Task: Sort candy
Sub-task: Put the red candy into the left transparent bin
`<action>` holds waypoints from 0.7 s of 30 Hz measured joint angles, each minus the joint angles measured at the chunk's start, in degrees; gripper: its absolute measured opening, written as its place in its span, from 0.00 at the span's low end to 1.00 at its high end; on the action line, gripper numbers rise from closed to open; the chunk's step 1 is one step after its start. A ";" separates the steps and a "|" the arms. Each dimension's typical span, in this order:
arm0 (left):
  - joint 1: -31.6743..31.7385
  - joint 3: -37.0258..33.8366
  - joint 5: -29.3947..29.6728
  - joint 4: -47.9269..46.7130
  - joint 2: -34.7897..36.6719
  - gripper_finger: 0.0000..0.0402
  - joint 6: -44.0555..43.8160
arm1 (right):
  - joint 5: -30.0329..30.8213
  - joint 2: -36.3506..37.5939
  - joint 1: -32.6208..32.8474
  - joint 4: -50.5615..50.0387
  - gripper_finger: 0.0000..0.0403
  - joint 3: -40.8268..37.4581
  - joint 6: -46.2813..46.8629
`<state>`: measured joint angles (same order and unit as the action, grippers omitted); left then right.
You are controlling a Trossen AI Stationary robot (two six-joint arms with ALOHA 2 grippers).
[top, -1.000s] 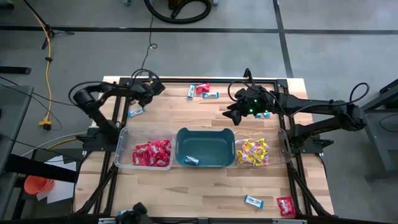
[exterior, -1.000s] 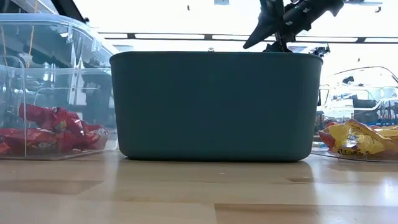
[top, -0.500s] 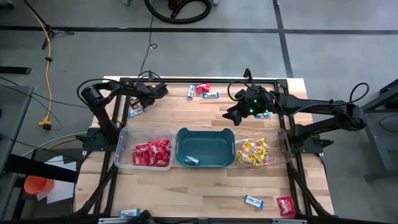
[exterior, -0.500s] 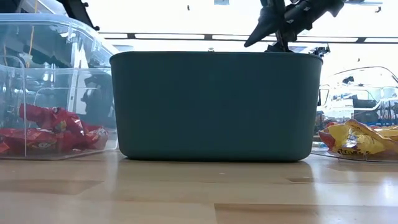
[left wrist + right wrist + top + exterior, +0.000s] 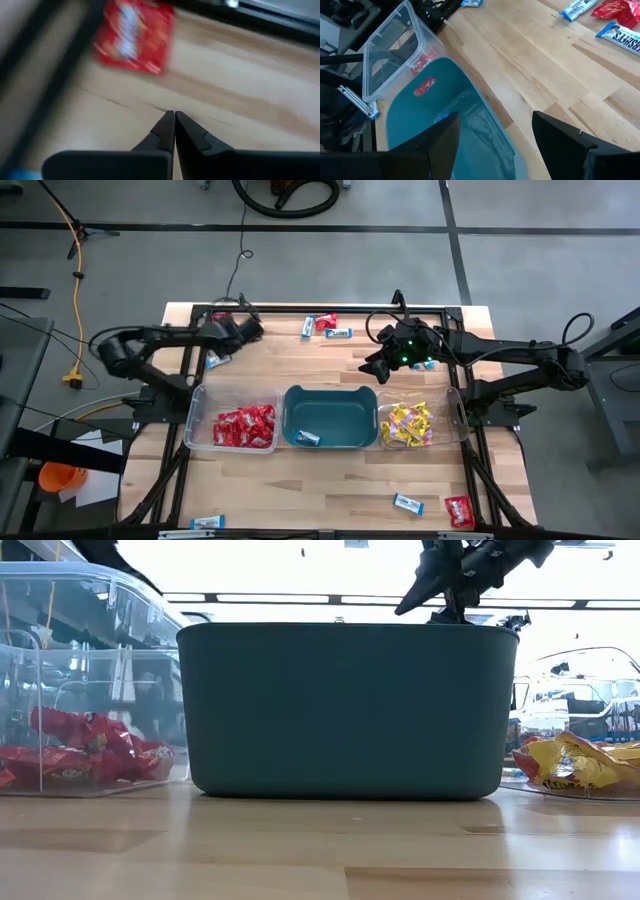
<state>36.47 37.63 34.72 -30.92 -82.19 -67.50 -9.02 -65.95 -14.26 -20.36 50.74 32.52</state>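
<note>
Table [image 5: 330, 480]: a wooden top on which three containers are set in a row near the middle, so that each kind of candy has its own place.
Teal tub [image 5: 326, 417]: placed in the centre of the row; one blue-and-white packet [image 5: 307, 438] is seen inside at about 7 o'clock of its floor, so it is judged the place for that kind.
Left bin [image 5: 232, 423]: clear, at 9 o'clock of the tub; the red candy [image 5: 245, 426] is piled in it.
Right bin [image 5: 420, 423]: clear, at 3 o'clock of the tub; the yellow candy [image 5: 407, 425] is piled in it.
Right gripper [image 5: 378, 364]: held above the table at 1 o'clock of the tub, jaws spread wide with nothing between them; judged to be waiting.
Left gripper [image 5: 250, 330]: held low at 11 o'clock of the tub, near the table's far left corner; jaws are pressed together and empty, as the left wrist view shows, with a red packet [image 5: 134, 36] lying just ahead of the tips.
Loose candy, far edge: a red packet [image 5: 325, 322] and blue-and-white packets [image 5: 339, 333] lie unsorted at 12 o'clock of the tub; another blue-and-white one [image 5: 218, 359] lies at 10 o'clock.
Loose candy, near edge: a blue-and-white packet [image 5: 407, 503] and a red one [image 5: 459, 510] lie at 5 o'clock.
Progress: judged partly done.
</note>
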 joint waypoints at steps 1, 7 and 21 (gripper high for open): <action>0.60 -0.06 0.20 -2.06 1.57 0.00 5.55 | -0.02 0.00 0.00 0.00 0.60 0.00 -0.27; -5.25 -4.10 6.98 -2.91 10.39 0.00 8.48 | 0.67 0.01 0.00 0.05 0.60 0.00 -1.57; -14.66 -22.21 29.41 6.81 13.32 0.00 -7.63 | 2.98 0.00 -1.66 0.59 0.60 0.00 0.67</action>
<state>21.81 15.42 64.13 -24.11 -68.87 -75.13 -6.04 -65.95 -15.93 -19.77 50.74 33.20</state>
